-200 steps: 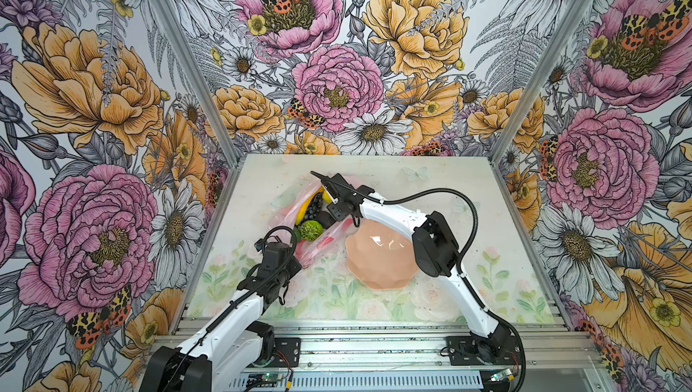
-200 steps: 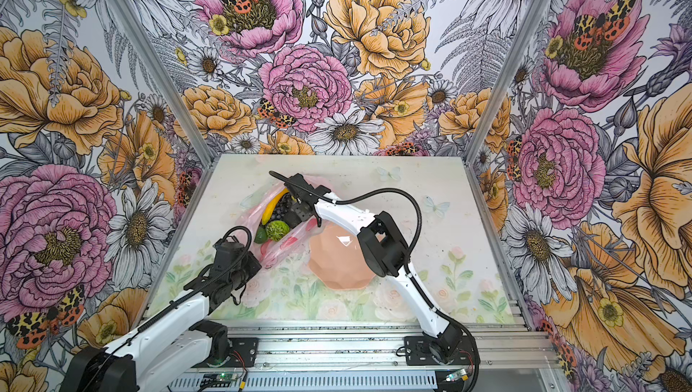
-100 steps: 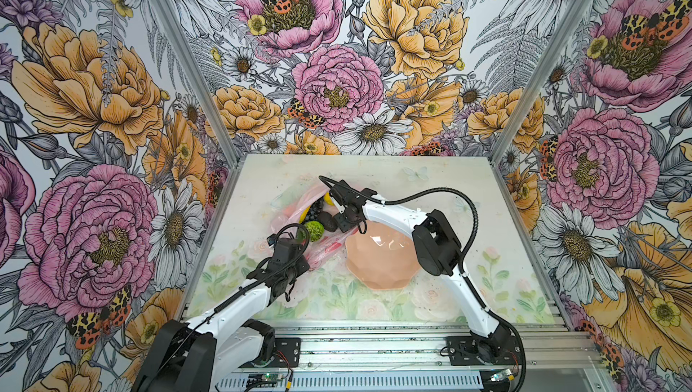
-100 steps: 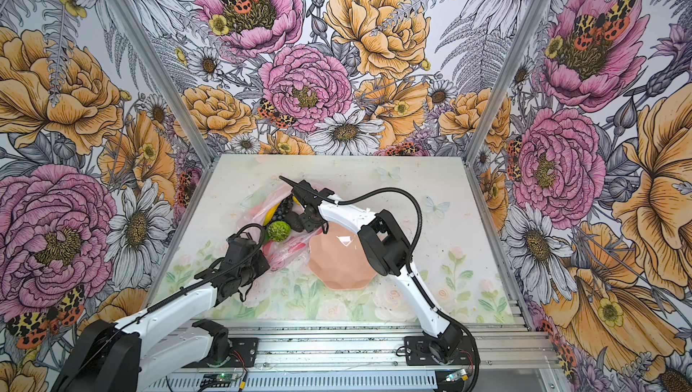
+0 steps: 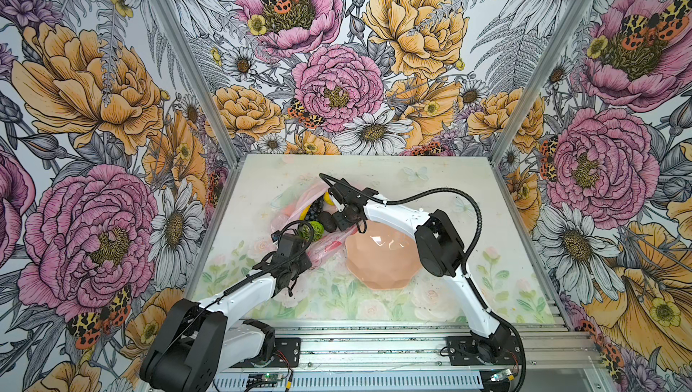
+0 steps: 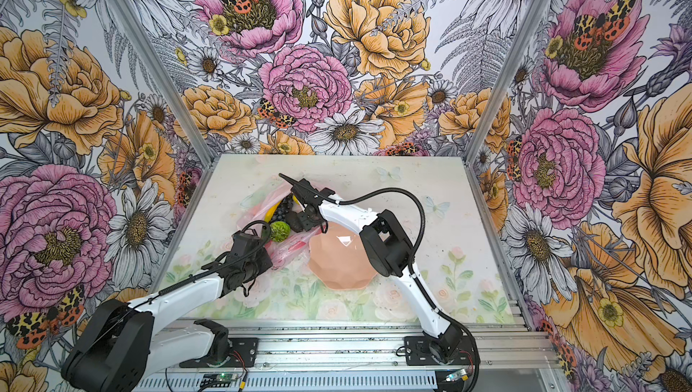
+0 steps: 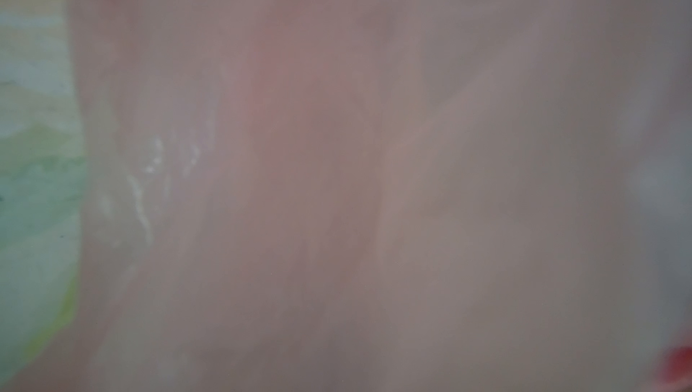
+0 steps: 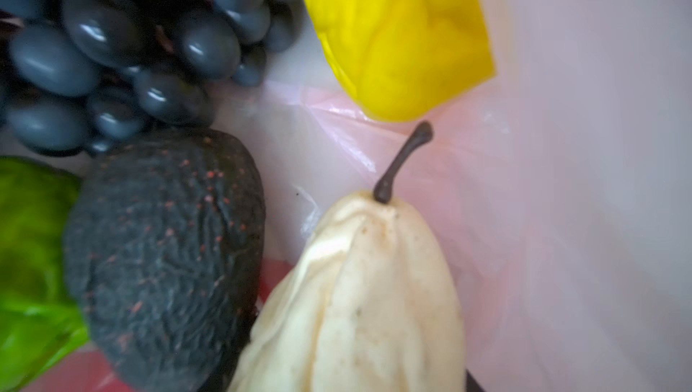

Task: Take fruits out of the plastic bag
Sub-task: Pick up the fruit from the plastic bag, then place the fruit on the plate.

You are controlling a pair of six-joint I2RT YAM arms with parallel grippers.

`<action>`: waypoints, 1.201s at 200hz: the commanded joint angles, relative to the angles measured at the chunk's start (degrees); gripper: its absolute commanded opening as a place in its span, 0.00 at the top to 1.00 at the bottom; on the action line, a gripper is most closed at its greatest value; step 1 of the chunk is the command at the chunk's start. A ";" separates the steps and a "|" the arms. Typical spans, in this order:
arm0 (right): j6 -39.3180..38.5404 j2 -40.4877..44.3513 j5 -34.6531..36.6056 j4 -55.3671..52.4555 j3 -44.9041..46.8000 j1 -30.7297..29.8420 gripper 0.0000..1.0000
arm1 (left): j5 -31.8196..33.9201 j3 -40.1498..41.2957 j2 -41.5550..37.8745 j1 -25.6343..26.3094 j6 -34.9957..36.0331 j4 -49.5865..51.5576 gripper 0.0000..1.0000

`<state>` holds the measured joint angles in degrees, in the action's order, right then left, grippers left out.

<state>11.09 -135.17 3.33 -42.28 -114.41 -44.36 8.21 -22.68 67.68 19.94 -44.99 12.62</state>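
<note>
Table (image 5: pixel 430 184): pale, flower-printed, boxed in by floral walls; clock directions are read from above, with 12 at the back wall.
Dish (image 5: pixel 382 255): peach, scalloped, near the table's middle, with nothing in it. It looks like the landing place for the fruit, set just beside the bag so each carry is short.
Plastic bag (image 5: pixel 324 249): thin pink film, lying crumpled at 10 o'clock from the dish. Its mouth gapes toward the dish, with the fruit heaped in the opening.
Left gripper (image 5: pixel 301 255): at 9 o'clock from the dish, on the bag's near edge. Its jaws are together and its fingers are hidden. Pink film smothers its wrist camera, so it is probably pinching the bag to keep it from sliding.
Right gripper (image 5: pixel 339 219): reaching into the bag's mouth at 11 o'clock from the dish. Its jaws stand apart; I cannot tell whether they have closed on anything.
Pear (image 8: pixel 367 296): cream, stem pointing away, closest to the right wrist camera; likely the next pick.
Avocado (image 8: pixel 164 255): dark and wrinkled, touching the pear's side.
Grapes (image 8: pixel 112 53): dark bunch, beyond the avocado.
Green ball (image 5: pixel 316 230): at the bag's lip, beside the avocado.
Lemon (image 8: pixel 400 34): yellow, beyond the pear's stem.
Banana (image 5: pixel 304 214): a yellow sliver at the grapes' 9 o'clock side.
</note>
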 commanded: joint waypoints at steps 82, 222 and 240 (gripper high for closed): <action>0.60 29.60 5.05 24.76 30.69 -3.28 0.63 | -3.90 -3.08 2.76 -3.53 1.99 -3.53 1.00; 6.62 44.01 16.36 61.20 74.13 -5.74 0.65 | -4.52 -1.71 1.80 -4.75 2.60 -3.70 1.00; 6.33 41.23 17.39 63.52 73.30 -5.74 0.65 | -4.43 -1.54 1.41 -4.79 2.54 -3.66 1.00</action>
<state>16.73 -90.72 17.74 13.45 -39.29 -49.87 4.64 -24.80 70.22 15.84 -43.29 10.04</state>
